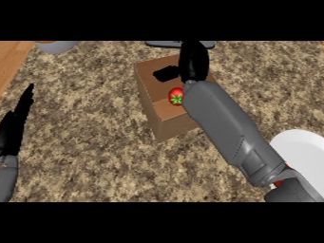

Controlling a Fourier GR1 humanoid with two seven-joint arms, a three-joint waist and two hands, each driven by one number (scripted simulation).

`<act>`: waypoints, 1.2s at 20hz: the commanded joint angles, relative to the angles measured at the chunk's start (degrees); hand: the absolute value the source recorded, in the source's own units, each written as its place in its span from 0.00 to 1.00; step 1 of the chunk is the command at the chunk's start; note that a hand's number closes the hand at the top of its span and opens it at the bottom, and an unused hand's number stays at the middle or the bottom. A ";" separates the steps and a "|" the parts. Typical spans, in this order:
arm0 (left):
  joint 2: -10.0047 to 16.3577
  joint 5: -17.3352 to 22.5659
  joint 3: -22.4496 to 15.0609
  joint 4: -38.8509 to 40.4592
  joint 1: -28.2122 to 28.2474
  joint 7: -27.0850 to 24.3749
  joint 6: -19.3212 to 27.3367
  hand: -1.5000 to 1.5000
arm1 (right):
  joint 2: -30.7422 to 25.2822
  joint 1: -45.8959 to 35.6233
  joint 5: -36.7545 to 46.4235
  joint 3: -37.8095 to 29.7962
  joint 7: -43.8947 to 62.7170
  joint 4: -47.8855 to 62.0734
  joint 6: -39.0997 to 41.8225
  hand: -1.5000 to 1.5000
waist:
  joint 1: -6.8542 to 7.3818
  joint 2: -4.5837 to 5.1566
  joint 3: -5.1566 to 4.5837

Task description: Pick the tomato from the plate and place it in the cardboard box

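Fingers (193,51) of the right hand (192,71) lie straight toward 12 o'clock, thumb spread, holding nothing, above the cardboard box (168,121), where the tomato (176,95) rests, long axis 12-to-6, green stem end toward 6.

The tomato (176,96) is red with a green calyx, the cardboard box (170,122) plain brown, the plate (311,154) white, the counter (87,133) speckled tan-and-brown.

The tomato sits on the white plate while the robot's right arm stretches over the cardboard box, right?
Not quite. The head view shows the tomato inside the cardboard box, not on the white plate. The right arm does stretch over the box, its right hand above it.
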 commanded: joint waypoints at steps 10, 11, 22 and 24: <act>1.05 0.61 3.24 0.27 3.88 -1.14 -0.05 0.50 | -3.33 7.51 -9.37 -8.88 -14.42 -13.51 -5.78 0.00 | -3.62 -0.80 0.06; 1.89 2.14 3.80 -3.29 6.34 0.06 -1.87 0.50 | -2.46 14.17 -10.25 -8.16 -17.26 -17.63 -6.67 0.00 | -3.80 -1.01 0.09; 1.51 1.77 5.50 0.57 4.21 -1.07 -0.70 0.50 | -21.12 39.63 -13.41 -9.98 -10.13 -50.23 4.73 0.00 | -5.55 -1.12 0.03; -1.06 -0.26 3.23 -3.32 7.24 -0.46 1.43 0.50 | -23.91 45.93 -13.21 -9.25 -6.26 -58.84 6.56 0.00 | -5.75 -1.37 0.02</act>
